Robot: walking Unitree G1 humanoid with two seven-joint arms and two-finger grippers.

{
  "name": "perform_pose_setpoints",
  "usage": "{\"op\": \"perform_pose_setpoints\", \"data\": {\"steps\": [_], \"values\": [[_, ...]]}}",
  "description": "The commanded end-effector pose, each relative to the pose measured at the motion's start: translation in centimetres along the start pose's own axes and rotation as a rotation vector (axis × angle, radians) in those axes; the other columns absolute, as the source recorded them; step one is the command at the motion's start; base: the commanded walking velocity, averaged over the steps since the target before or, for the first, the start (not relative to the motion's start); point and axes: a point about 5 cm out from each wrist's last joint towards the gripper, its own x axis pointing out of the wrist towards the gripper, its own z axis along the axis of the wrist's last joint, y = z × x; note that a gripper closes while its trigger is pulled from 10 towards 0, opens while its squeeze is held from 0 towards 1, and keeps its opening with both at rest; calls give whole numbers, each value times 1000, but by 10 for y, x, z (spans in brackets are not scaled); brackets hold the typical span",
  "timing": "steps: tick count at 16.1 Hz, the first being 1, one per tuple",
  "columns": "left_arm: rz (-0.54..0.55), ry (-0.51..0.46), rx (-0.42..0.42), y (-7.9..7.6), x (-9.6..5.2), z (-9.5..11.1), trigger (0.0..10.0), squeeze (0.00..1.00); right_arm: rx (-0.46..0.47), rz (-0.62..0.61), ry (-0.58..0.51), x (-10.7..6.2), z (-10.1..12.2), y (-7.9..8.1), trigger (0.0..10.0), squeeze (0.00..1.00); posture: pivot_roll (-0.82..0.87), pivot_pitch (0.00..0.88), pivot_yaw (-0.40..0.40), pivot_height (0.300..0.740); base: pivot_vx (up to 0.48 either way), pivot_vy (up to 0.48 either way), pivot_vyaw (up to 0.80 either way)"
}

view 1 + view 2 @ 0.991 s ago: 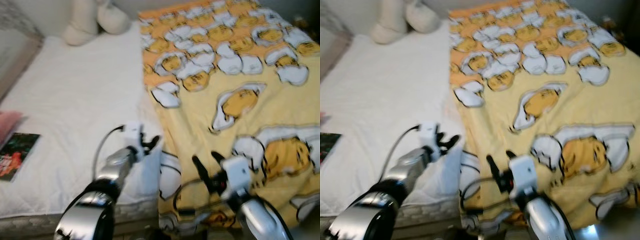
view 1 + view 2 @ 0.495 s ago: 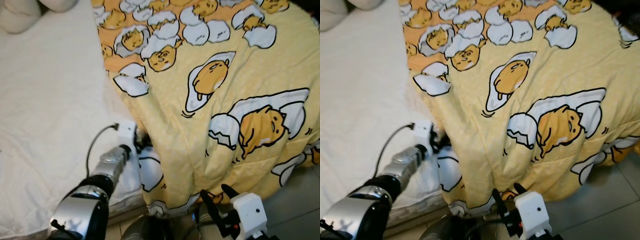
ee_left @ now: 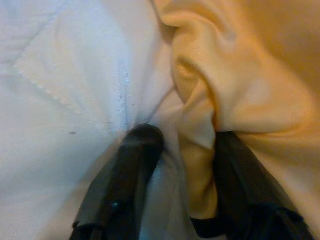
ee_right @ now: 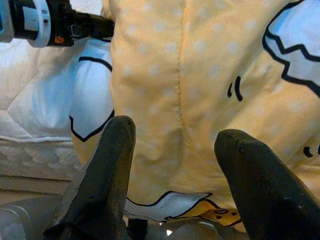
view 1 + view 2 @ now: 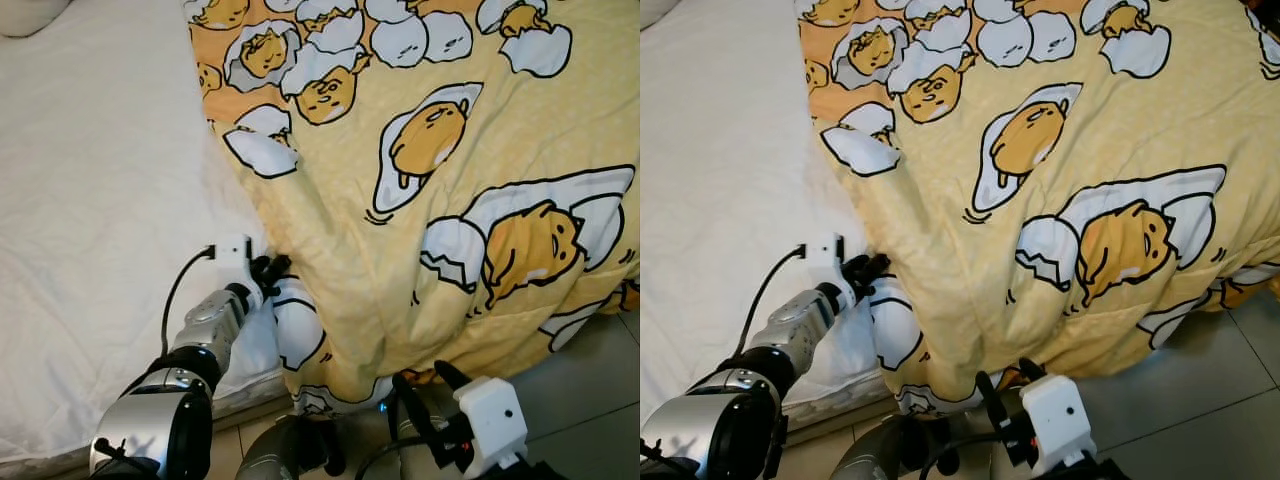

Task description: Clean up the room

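Note:
A yellow blanket (image 5: 420,230) printed with egg characters covers the right side of the bed and hangs over its front edge. My left gripper (image 5: 272,270) is at the blanket's left edge, low on the bed, where blanket meets white sheet (image 5: 100,200). It is open, and in the left wrist view a fold of blanket (image 3: 200,150) lies between its fingers (image 3: 132,165). Down in front of the hanging blanket, my right gripper (image 5: 422,378) is open and holds nothing. In the right wrist view, the blanket (image 4: 200,75) hangs just beyond it.
The white mattress edge (image 5: 60,450) runs along the lower left. Grey floor tiles (image 5: 590,380) show at the lower right, beside the hanging blanket. A black cable (image 5: 180,295) loops from the left wrist.
The camera has tilted down and nearer the bed's front edge. My right gripper has dropped from over the blanket to in front of its hanging part. The left gripper stays at the blanket's edge.

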Motion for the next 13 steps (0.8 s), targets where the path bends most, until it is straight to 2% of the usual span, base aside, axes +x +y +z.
{"op": "perform_pose_setpoints", "data": {"steps": [1, 3, 6, 8, 10, 13], "values": [[87, 84, -70, 23, -14, -23, 0, 0, 23, 7, 26, -2, -4, 2, 10000, 0, -385, 307, 238, 723, 0, 0, 0], [63, 94, -115, 26, -19, -31, 0, 0, 27, 7, 25, 2, -4, 0, 10000, 0, -374, 298, 237, 723, 0, 0, 0], [-1, 123, -90, 22, -22, -40, 0, 0, 27, 22, 19, 5, -3, 2, 10000, 0, -361, 291, 230, 723, 0, 0, 0], [1, 126, -84, 26, -25, -43, 0, 0, 24, 30, 17, 8, -3, 1, 10000, 0, -357, 285, 228, 723, 0, 0, 0], [52, 132, -66, 43, -38, -52, 0, 0, 16, 34, 12, 12, -3, -2, 10000, 0, -348, 271, 225, 723, 0, 0, 0], [145, 108, -90, 69, -59, -59, 0, 0, 9, 37, 4, 17, -2, -5, 10000, 0, -335, 260, 219, 723, 0, 0, 0]]}}
